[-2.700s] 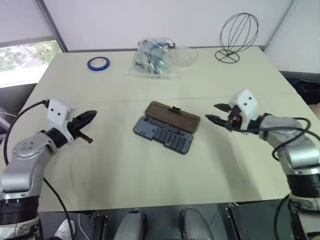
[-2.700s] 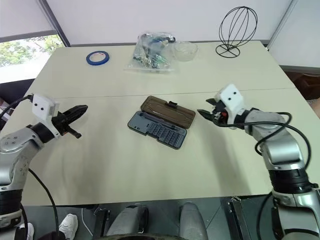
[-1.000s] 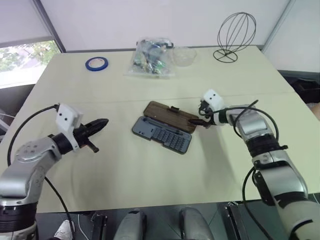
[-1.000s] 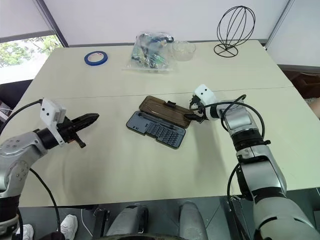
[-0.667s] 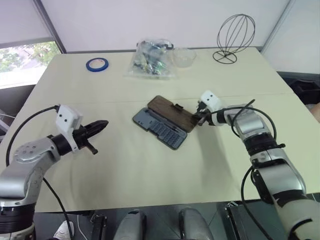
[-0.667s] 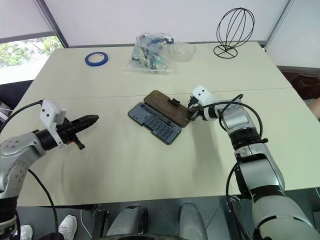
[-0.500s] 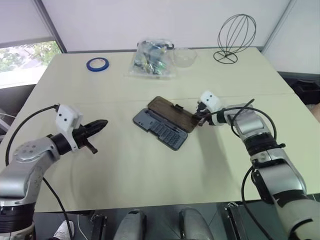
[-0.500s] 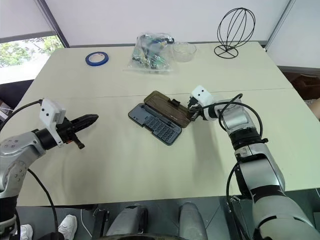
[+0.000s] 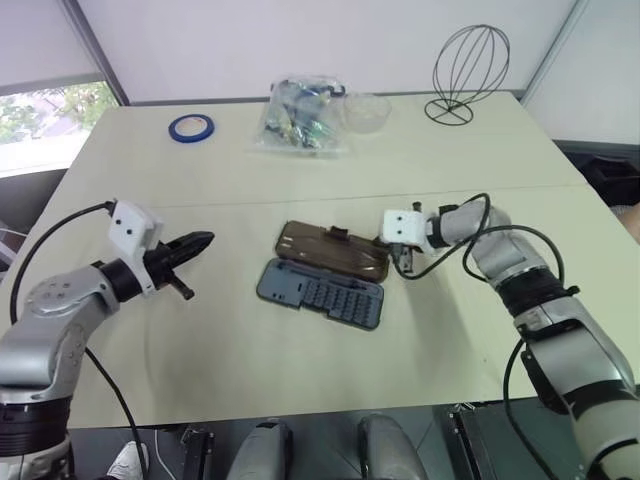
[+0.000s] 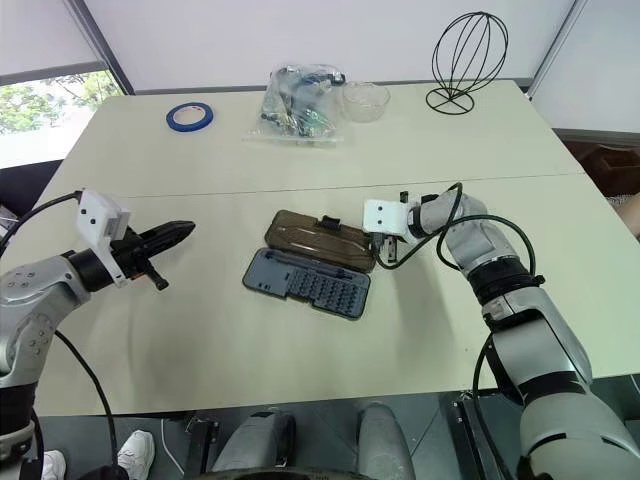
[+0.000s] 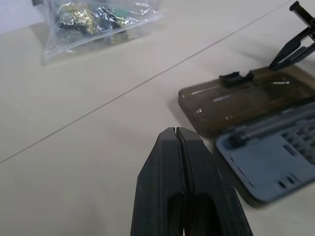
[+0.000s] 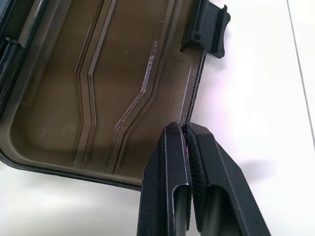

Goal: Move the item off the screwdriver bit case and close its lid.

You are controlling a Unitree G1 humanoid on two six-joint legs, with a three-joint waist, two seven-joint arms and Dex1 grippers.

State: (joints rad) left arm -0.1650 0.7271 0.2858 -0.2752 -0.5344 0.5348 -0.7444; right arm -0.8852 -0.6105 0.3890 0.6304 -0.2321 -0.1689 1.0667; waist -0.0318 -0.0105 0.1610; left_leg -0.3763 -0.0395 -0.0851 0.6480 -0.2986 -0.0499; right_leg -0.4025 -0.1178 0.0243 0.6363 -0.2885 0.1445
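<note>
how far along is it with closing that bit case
Done: nothing lies on the bit case. In hand: the right gripper is shut on the rim of the lid. Left: the lid lies flat open beside the tray, so it has to be folded over. The left gripper is shut, off to the side.

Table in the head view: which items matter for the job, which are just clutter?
Job: screwdriver bit case, its open lid, right gripper pinching the lid's edge.

Clutter: clear plastic bag, blue tape roll, clear bowl, wire stand.

Beige table (image 9: 300, 370), white wall (image 9: 300, 40), window (image 9: 50, 115) at left.
</note>
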